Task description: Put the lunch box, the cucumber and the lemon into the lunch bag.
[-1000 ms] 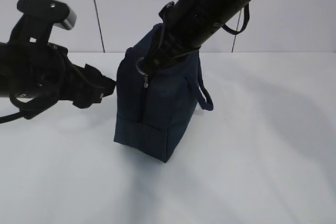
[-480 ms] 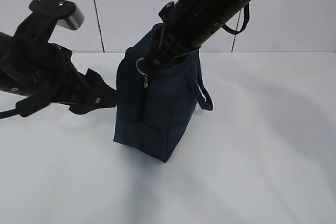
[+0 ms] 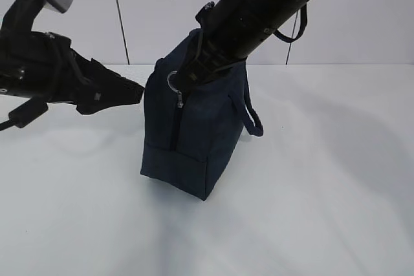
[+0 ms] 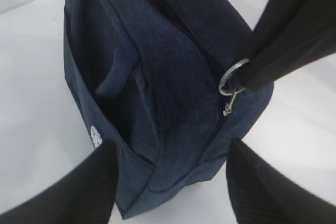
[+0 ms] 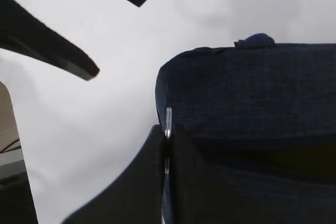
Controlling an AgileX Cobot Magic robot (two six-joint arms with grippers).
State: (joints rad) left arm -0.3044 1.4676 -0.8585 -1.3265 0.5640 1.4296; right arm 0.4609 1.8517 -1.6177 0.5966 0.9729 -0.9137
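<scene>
We are pinching the silver ring pull (image 4: 232, 76) in our closed right claw (image 5: 167, 129) to work the zipper of the lunch bag (image 3: 194, 127), standing mid-desk (image 3: 323, 192). Our left claw (image 3: 132, 92) is hovering open just beside the bag, seemingly to brace it.

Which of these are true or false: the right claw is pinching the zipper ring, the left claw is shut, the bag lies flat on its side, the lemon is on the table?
1. The right claw is shut on the silver ring pull of the lunch bag. True.
2. The left claw is shut. False: its jaws stand open beside the bag's end.
3. The bag lies flat on its side. False: it stands upright on the table.
4. The lemon sits on the table. False: no lemon is visible.
</scene>
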